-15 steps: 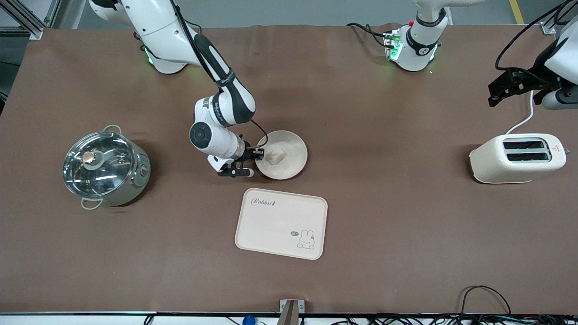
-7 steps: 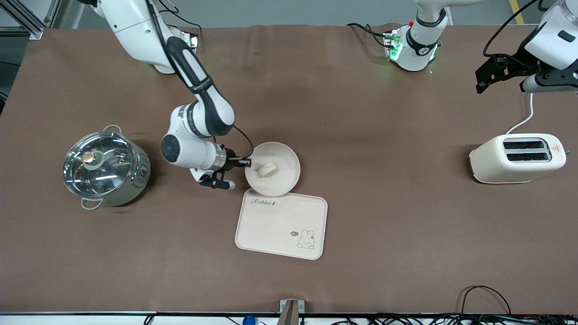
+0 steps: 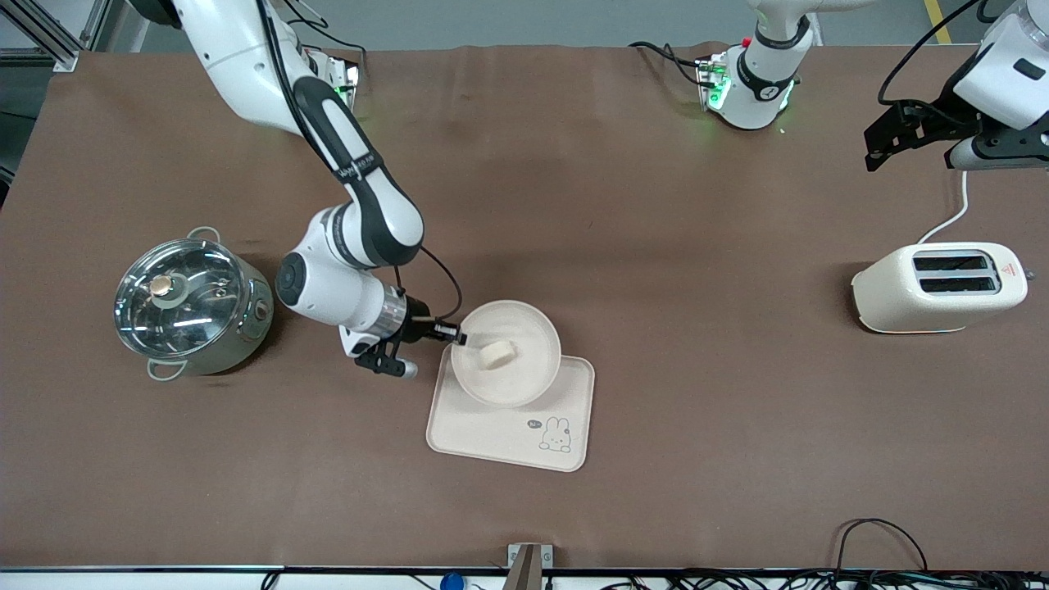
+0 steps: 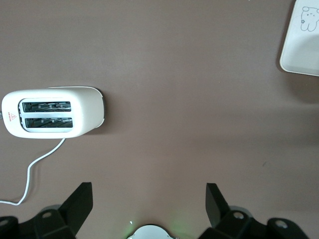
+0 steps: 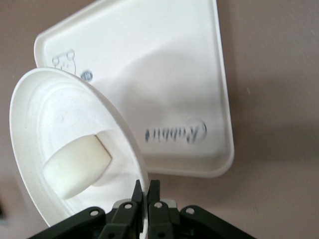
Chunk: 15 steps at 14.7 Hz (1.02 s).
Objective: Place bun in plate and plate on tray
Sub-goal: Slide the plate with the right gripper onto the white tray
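Observation:
My right gripper (image 3: 456, 337) is shut on the rim of the round cream plate (image 3: 537, 332). It holds the plate over the part of the rabbit tray (image 3: 508, 433) farthest from the front camera, hiding the script there. The small white bun (image 3: 497, 354) lies in the plate. The right wrist view shows the jaws (image 5: 147, 186) pinching the plate's (image 5: 45, 114) rim, the bun (image 5: 75, 167) inside, and the tray (image 5: 164, 64) below. Whether plate and tray touch I cannot tell. My left gripper (image 3: 877, 146) waits open and empty in the air at the left arm's end; its fingers (image 4: 82, 196) frame bare table.
A white two-slot toaster (image 3: 938, 285) with a cord stands at the left arm's end of the table, also in the left wrist view (image 4: 52, 112). A steel pot with a glass lid (image 3: 190, 299) stands at the right arm's end, beside the right arm's elbow.
The right gripper has carried the plate with the bun off the table toward the front camera, to over the tray. The left arm shifted slightly earlier and now holds still.

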{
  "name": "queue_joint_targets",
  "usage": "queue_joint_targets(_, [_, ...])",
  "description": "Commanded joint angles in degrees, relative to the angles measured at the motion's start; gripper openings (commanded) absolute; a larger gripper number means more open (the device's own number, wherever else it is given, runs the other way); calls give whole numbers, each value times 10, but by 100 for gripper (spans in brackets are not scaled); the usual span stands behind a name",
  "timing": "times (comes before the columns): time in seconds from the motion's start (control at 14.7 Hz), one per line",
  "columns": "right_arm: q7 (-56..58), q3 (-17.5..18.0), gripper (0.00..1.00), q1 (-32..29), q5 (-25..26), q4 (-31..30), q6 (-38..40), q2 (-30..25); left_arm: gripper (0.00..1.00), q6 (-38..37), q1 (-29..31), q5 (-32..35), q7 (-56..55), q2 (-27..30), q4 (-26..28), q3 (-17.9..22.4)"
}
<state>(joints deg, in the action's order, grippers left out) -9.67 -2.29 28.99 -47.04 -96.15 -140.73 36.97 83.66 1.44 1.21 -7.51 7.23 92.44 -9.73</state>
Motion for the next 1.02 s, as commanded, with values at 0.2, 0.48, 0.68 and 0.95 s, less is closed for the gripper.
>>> queue_joint_targets(0.2, [-9,2,5,-12,-13,76,-6,68,100,11,9,-8,9,5,8,-6])
queue_joint_targets(0.48, [-9,2,25,-11,-13,98,-23,87,100,12,11,-7,9,5,8,-6])
queue_joint_targets(0.68, [-8,1,56,-17,-8,110,-20,85,100,13,10,-8,10,1,8,-6])
queue_joint_targets(0.95, [1,-10,100,-47,70,120,14,69,100,12,8,-8,11,1,8,-6])
